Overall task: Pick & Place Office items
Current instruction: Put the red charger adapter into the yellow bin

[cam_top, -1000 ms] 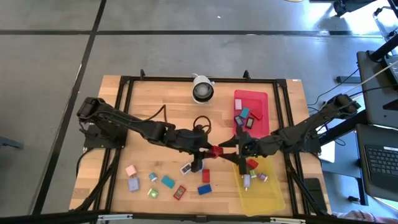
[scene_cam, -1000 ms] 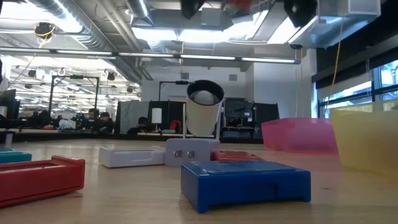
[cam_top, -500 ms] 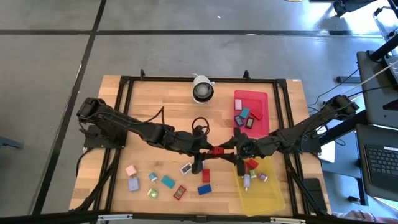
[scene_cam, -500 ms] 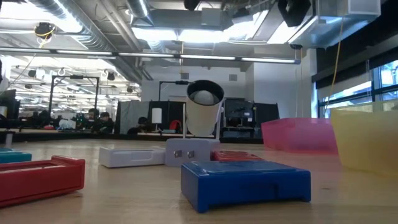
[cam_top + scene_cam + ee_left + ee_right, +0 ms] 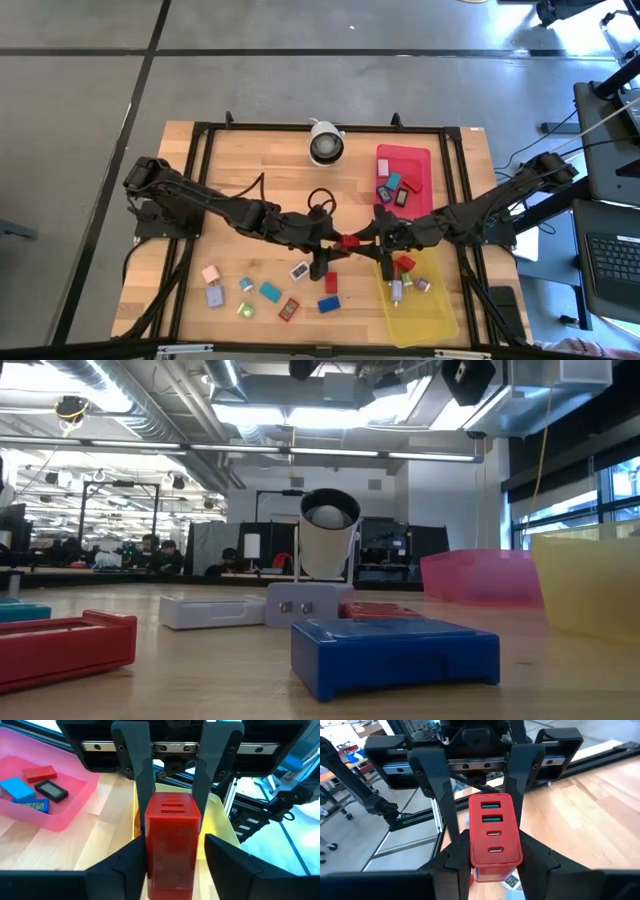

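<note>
Above the middle of the wooden table (image 5: 250, 160), a red block (image 5: 349, 241) hangs between the two arms, its opposite ends inside the left gripper (image 5: 337, 241) and the right gripper (image 5: 366, 238), which meet nose to nose. In the left wrist view the block (image 5: 171, 845) stands between that arm's fingers (image 5: 131, 865), clamped at its far end by the other arm's fingers; the right wrist view shows the same red block (image 5: 494, 836), with teal and white slots on its face, pinched by the right gripper's fingers only. The left gripper is opening and only the right one appears clenched on it, clear of the tabletop. Below and in front lie loose office items: a blue block (image 5: 328, 304), a teal one (image 5: 270, 291) and a pink one (image 5: 211, 273). To the right sits the yellow tray (image 5: 437, 322) holding a few pieces, and farther back the red tray (image 5: 420, 158) with several more. At the far edge stands the white round camera (image 5: 325, 143).
</note>
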You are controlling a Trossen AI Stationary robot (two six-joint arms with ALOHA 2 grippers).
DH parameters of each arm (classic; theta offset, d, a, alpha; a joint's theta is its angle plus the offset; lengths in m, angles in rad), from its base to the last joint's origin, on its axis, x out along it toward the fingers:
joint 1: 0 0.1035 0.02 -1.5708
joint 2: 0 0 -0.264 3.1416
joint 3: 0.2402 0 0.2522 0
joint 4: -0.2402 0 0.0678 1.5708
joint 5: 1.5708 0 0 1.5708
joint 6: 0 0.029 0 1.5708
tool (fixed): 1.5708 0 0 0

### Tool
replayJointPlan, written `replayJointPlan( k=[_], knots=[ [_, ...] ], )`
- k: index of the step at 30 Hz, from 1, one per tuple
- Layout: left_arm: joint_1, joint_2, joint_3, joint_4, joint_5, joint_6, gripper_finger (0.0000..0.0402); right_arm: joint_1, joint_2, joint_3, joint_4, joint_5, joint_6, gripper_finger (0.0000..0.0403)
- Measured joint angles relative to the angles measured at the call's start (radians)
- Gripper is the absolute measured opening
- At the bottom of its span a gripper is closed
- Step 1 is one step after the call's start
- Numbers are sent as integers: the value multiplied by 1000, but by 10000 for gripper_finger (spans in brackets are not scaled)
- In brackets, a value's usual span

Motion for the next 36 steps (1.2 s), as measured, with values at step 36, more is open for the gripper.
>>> replayJointPlan(
  k=[36],
  knots=[
    [3,26,0,-463,-68,-201,239,193,145,0,-761,-763,958,151]
  ],
)
